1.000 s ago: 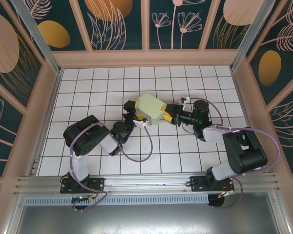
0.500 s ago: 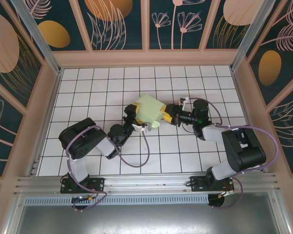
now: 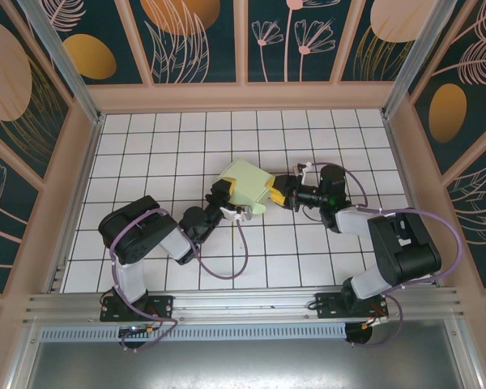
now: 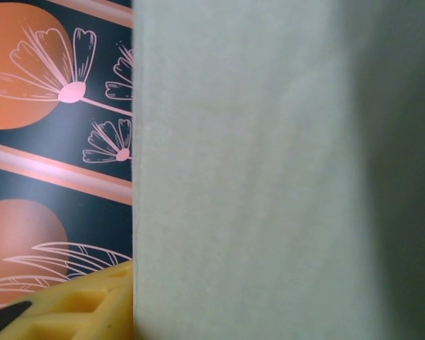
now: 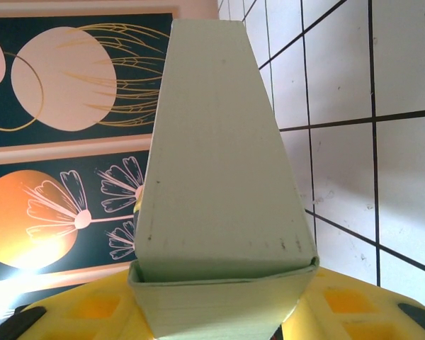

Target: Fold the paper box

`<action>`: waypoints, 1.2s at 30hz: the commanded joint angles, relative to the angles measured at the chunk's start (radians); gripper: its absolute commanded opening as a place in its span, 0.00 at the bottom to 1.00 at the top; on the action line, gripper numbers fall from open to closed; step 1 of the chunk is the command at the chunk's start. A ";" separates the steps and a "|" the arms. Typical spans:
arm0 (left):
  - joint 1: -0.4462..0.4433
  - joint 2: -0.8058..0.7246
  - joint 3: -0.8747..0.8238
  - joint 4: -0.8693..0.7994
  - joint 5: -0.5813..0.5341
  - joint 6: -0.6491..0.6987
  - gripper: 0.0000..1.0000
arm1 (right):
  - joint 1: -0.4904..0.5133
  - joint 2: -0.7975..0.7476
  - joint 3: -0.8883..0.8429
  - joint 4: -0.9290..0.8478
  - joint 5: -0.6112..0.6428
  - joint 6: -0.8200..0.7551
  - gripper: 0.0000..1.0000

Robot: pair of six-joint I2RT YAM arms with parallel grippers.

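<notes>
L-wrist cam: paper box (image 4: 255, 170), pale mint-green card, covers frame except L strip; R part in shadow. Straight vert. edge. Bottom L: yellow finger pad (image 4: 78, 312) right at card edge. Bkgd: dark wall panel (image 4: 57, 134) w/ orange discs, pink flowers.

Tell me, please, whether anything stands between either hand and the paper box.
Nothing visible does. The right hand has the near end of the paper box between its yellow fingers, and the left hand sits right against the box's left edge.
</notes>
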 commanded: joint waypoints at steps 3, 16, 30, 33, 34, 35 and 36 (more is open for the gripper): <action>-0.009 0.001 0.010 0.128 0.002 0.005 0.36 | -0.004 -0.003 0.024 -0.019 -0.021 -0.024 0.45; -0.008 -0.038 0.020 0.013 -0.009 -0.023 0.37 | -0.009 -0.016 0.034 -0.058 0.020 -0.042 0.71; 0.018 -0.292 0.178 -0.878 0.115 -0.294 0.41 | -0.129 -0.284 0.175 -0.592 0.283 -0.559 0.89; 0.034 -0.318 0.248 -1.087 0.152 -0.327 0.41 | -0.126 -0.324 0.247 -0.737 0.380 -0.738 0.89; 0.042 -0.328 0.282 -1.169 0.171 -0.342 0.41 | -0.122 -0.335 0.266 -0.766 0.393 -0.800 0.88; 0.047 -0.335 0.306 -1.226 0.187 -0.357 0.41 | -0.118 -0.343 0.280 -0.788 0.403 -0.861 0.87; 0.054 -0.344 0.334 -1.287 0.206 -0.372 0.41 | -0.108 -0.353 0.291 -0.807 0.416 -0.936 0.86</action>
